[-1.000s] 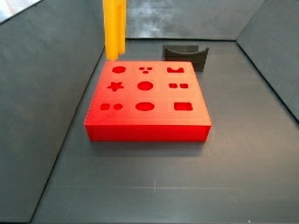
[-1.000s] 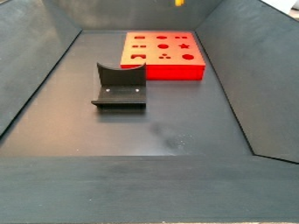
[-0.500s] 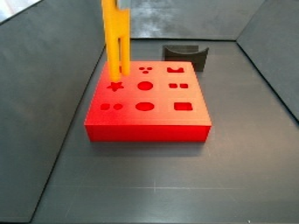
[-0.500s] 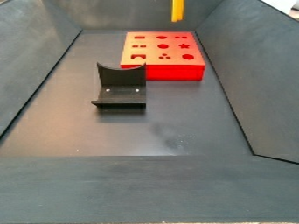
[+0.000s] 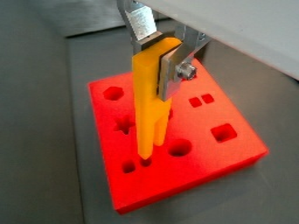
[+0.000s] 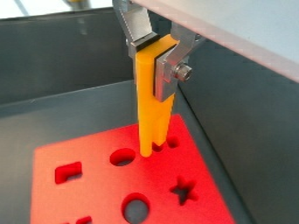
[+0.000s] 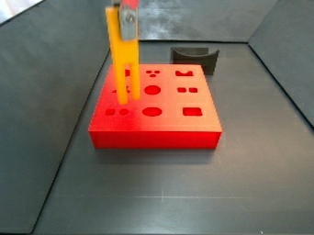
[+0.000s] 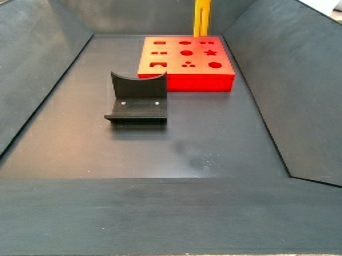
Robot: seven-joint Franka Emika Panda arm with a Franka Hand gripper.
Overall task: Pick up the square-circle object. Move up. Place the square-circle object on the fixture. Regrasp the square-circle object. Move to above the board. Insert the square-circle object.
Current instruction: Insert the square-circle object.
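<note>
Keeping the square-circle object [image 5: 149, 101] upright mattered most — the gripper [image 5: 162, 63], jaws clamped on its top, held it with its tip at a hole in the board [image 5: 239, 156]; lowering should be slow.

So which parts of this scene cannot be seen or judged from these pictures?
- The pincer: both wrist views cut off most of what is above its fingers.
- The fixture: the board hides its base in a side view.
</note>
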